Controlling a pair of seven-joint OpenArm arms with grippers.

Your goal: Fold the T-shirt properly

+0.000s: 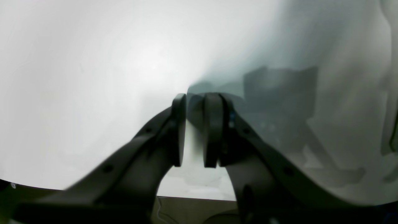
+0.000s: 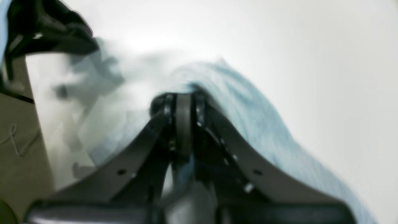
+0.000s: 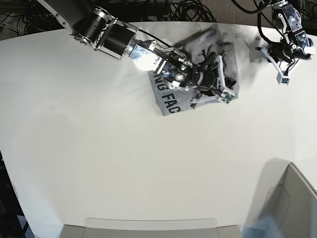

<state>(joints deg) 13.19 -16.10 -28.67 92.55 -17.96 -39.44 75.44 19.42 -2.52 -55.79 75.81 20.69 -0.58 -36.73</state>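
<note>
Gripping a fold of the T-shirt near the table's far edge, the right gripper hides much lettering; the left gripper, slightly parted and empty, looks blurred.

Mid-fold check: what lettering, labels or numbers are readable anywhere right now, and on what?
"NG FAC": black block letters on the T-shirt, base view; the rest of the print is hidden under the right claw and folded cloth.
Left and right wrist views: no text is visible; both are blurred.
</note>
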